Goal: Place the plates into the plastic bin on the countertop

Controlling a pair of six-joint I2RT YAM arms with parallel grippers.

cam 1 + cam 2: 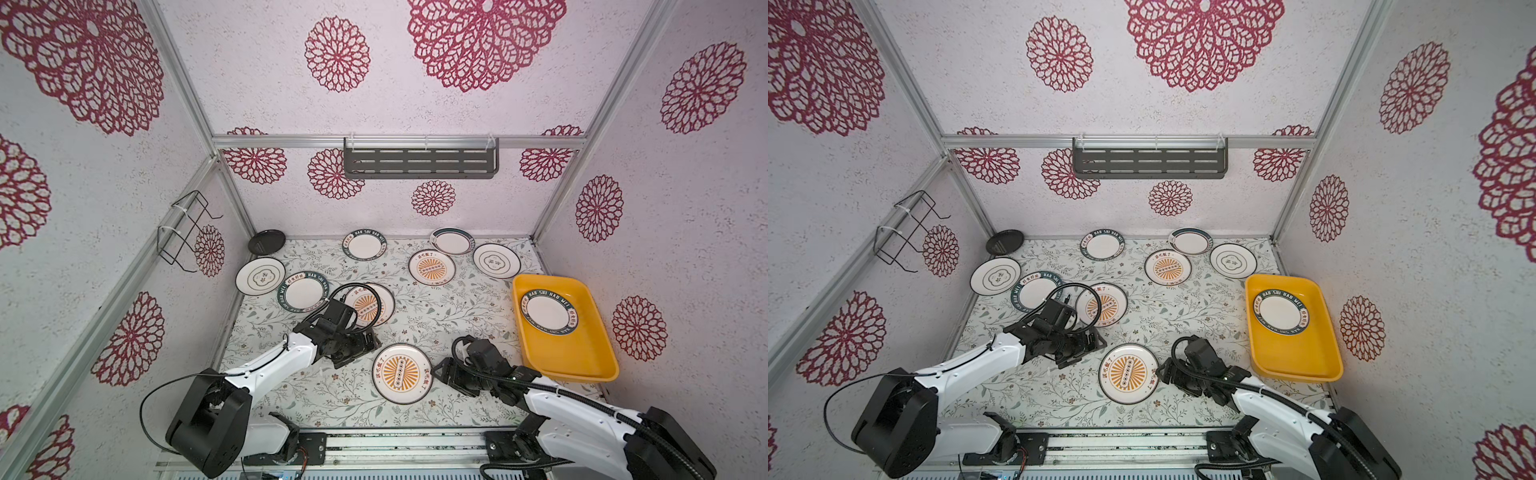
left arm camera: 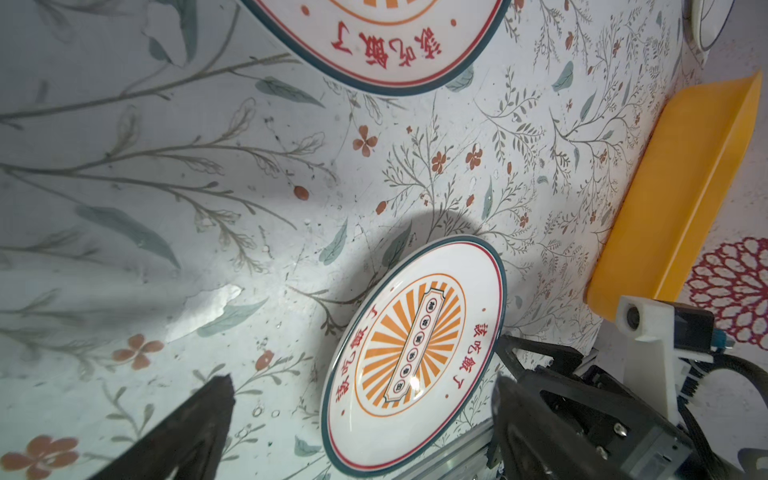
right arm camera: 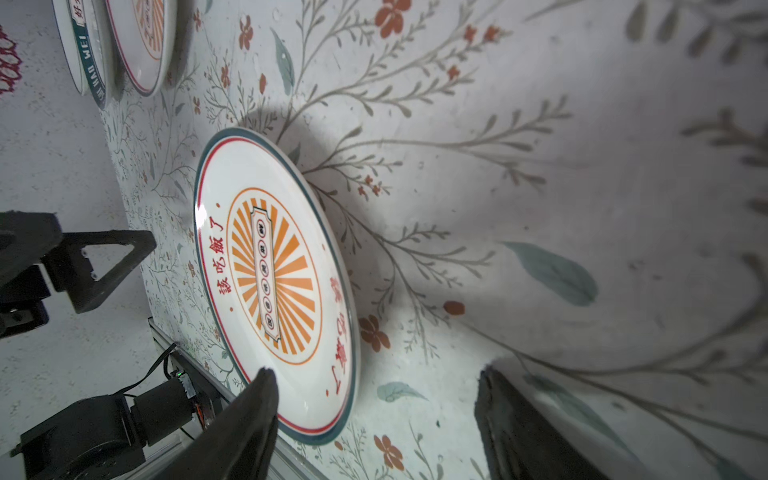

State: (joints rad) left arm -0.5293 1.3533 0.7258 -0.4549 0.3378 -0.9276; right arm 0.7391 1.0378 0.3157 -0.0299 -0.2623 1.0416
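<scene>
While left hand (image 1: pixel 359 353) hangs released, right hand (image 1: pixel 441 374) — spread — sits at sunburst plate (image 1: pixel 402 373) rim.

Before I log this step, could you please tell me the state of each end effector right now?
Left end effector: open, holding nothing.
Right end effector: open, straddling the sunburst plate at its rim, gripping nothing.

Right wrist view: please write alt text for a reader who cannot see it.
A round white plate with an orange sunburst centre lies on the vine-printed white countertop. The right gripper is open, astride the plate's rim.
</scene>
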